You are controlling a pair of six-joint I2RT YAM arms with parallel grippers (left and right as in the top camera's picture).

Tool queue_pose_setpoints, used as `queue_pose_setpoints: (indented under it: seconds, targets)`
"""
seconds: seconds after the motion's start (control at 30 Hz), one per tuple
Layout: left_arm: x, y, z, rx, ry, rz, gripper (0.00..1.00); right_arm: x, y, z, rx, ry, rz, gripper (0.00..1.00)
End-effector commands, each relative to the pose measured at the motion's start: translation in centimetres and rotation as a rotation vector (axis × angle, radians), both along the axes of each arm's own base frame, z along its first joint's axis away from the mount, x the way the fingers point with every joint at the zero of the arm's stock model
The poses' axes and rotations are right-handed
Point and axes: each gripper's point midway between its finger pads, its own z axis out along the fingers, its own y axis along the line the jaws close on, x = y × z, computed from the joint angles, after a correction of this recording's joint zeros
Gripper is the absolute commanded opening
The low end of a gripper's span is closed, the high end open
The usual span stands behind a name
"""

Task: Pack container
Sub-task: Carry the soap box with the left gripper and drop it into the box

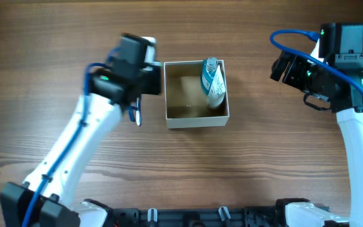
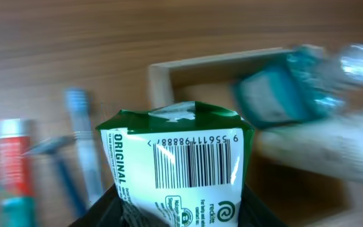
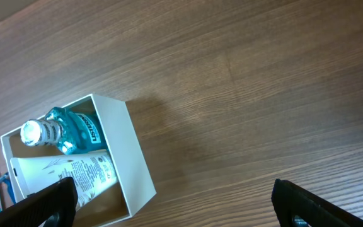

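The container [image 1: 197, 121] is a square white-walled cardboard box with a tan inside, at the table's middle. A blue mouthwash bottle [image 1: 210, 70] and a white tube [image 1: 217, 91] lie along its right side. My left gripper [image 1: 151, 75] hovers just left of the box's left wall and is shut on a green-and-white soap packet [image 2: 178, 157]. The left wrist view shows the box wall [image 2: 159, 88] just beyond the packet. My right gripper [image 1: 282, 66] is open and empty, well to the right of the box [image 3: 128, 151].
A red-and-white toothpaste tube [image 2: 14, 167], a blue razor [image 2: 62, 170] and a toothbrush [image 2: 84, 145] lie on the wood left of the box. In the overhead view my left arm mostly covers them. Bare wood lies to the right of the box [image 3: 263, 94].
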Motion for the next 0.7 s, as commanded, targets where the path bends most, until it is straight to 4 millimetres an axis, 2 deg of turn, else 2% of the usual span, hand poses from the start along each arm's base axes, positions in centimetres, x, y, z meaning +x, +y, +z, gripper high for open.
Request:
queue_pose_setpoints:
  seconds: [0.0, 0.1, 0.2, 0.23, 0.27, 0.33, 0.37, 0.43, 0.5, 0.53, 0.57, 0.6, 0.67]
  targets:
    - [-0.2, -4.7, -1.6, -0.055, 0.027, 0.053, 0.38, 0.1, -0.4, 0.0, -0.003, -0.002, -0.026, 1.00]
    - [0.7, -7.5, -4.5, -0.057, 0.045, 0.029, 0.38, 0.1, -0.4, 0.0, -0.003, -0.002, -0.026, 1.00]
    - [1.5, -8.1, -7.5, -0.046, 0.082, 0.048, 0.39, 0.1, -0.4, 0.0, -0.003, -0.002, -0.026, 1.00]
    - [1.5, -8.1, -8.4, -0.034, 0.098, 0.050, 0.44, 0.1, -0.4, 0.0, -0.003, -0.002, -0.026, 1.00]
    - [1.6, -8.0, -8.9, -0.028, 0.105, 0.051, 0.55, 0.1, -0.4, 0.0, -0.003, -0.002, -0.026, 1.00]
    - [1.6, -8.1, -8.9, -0.024, 0.104, 0.044, 0.61, 0.1, -0.4, 0.0, -0.003, -0.002, -0.026, 1.00]
    - [1.6, -8.0, -8.3, -0.029, 0.091, 0.039, 0.61, 0.1, -0.4, 0.0, -0.003, -0.002, -0.026, 1.00]
    - [1.6, -7.9, -6.9, -0.013, 0.051, -0.014, 0.55, 0.1, -0.4, 0.0, -0.003, -0.002, -0.026, 1.00]
    - [1.2, -7.5, -5.0, 0.008, 0.009, -0.071, 0.56, 0.1, -0.4, 0.0, -0.003, -0.002, -0.026, 1.00]
    - [0.8, -7.1, -3.9, 0.011, -0.005, -0.082, 0.67, 0.1, -0.4, 0.0, -0.003, -0.002, -0.026, 1.00]
    - [0.5, -6.7, -2.8, 0.012, -0.019, -0.092, 0.71, 0.1, -0.4, 0.0, -0.003, -0.002, -0.026, 1.00]
    - [0.0, -5.8, -1.5, 0.020, -0.037, -0.093, 0.96, 0.1, -0.4, 0.0, -0.003, -0.002, -0.026, 1.00]
    - [-0.7, -3.2, 0.9, 0.045, -0.066, -0.047, 1.00, 0.1, -0.4, 0.0, -0.003, -0.002, -0.026, 1.00]
